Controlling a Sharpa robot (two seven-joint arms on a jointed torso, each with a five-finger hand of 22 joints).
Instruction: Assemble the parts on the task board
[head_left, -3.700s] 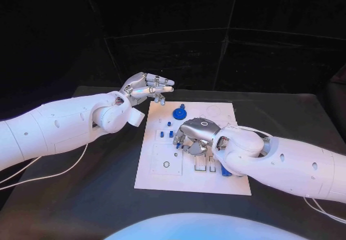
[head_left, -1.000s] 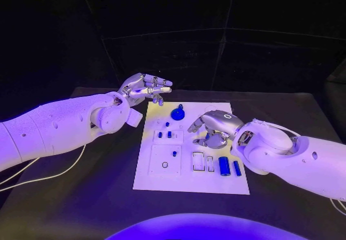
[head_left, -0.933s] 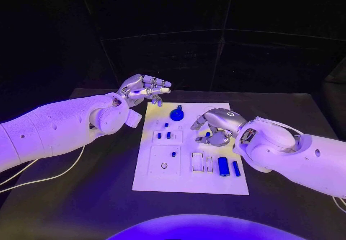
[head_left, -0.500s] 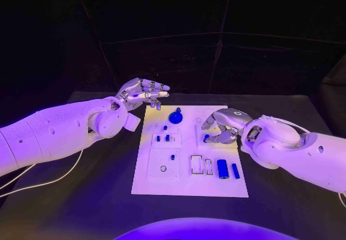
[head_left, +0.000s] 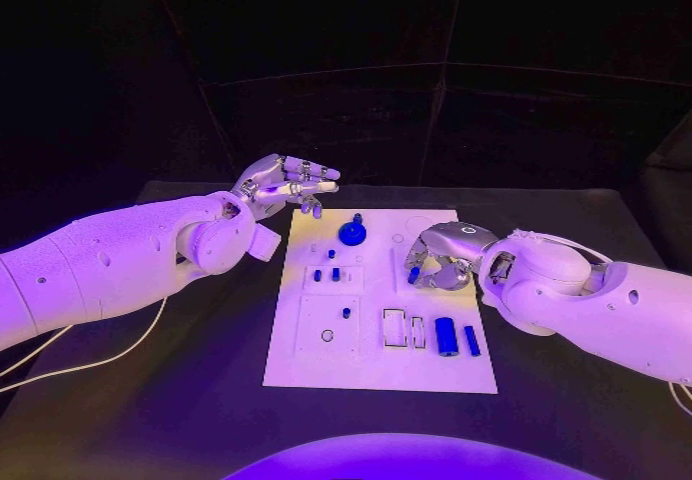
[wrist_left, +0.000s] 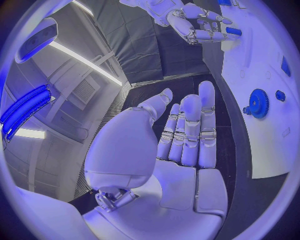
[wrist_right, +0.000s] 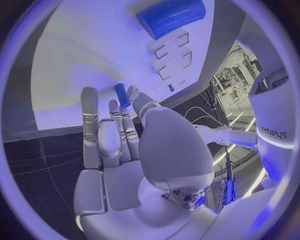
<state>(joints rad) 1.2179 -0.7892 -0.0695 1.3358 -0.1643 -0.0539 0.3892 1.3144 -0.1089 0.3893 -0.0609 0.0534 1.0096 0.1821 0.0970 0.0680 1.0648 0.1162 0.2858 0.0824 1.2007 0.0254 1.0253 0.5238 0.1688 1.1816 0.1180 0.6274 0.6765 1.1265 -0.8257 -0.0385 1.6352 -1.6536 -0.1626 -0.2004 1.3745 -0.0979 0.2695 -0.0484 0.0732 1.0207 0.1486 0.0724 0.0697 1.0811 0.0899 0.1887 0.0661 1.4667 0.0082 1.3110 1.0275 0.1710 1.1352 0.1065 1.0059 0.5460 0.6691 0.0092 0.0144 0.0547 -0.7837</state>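
The white task board (head_left: 378, 370) lies in the middle of the table. On it are a blue gear (head_left: 351, 233), small blue pegs (head_left: 326, 274), a thick blue cylinder (head_left: 446, 336) and a thin blue bar (head_left: 472, 340). My right hand (head_left: 440, 258) hovers over the board's right half and is closing its thumb and fingers around a small blue peg (head_left: 414, 273); the right wrist view shows that peg (wrist_right: 122, 95) at the fingertips, over the board (wrist_right: 94, 50). My left hand (head_left: 286, 183) is raised beyond the board's far left corner; in its wrist view the left hand (wrist_left: 181, 145) holds nothing.
Rectangular slots (head_left: 394, 328) and a round hole (head_left: 327, 336) open in the board's near half. White cables (head_left: 87, 362) trail off the left arm over the table. The left wrist view shows the gear (wrist_left: 258, 103) and my right hand (wrist_left: 194, 22).
My right hand has drawn back from the board's middle toward its right side; the cylinder and bar now show. The left hand has stayed in place.
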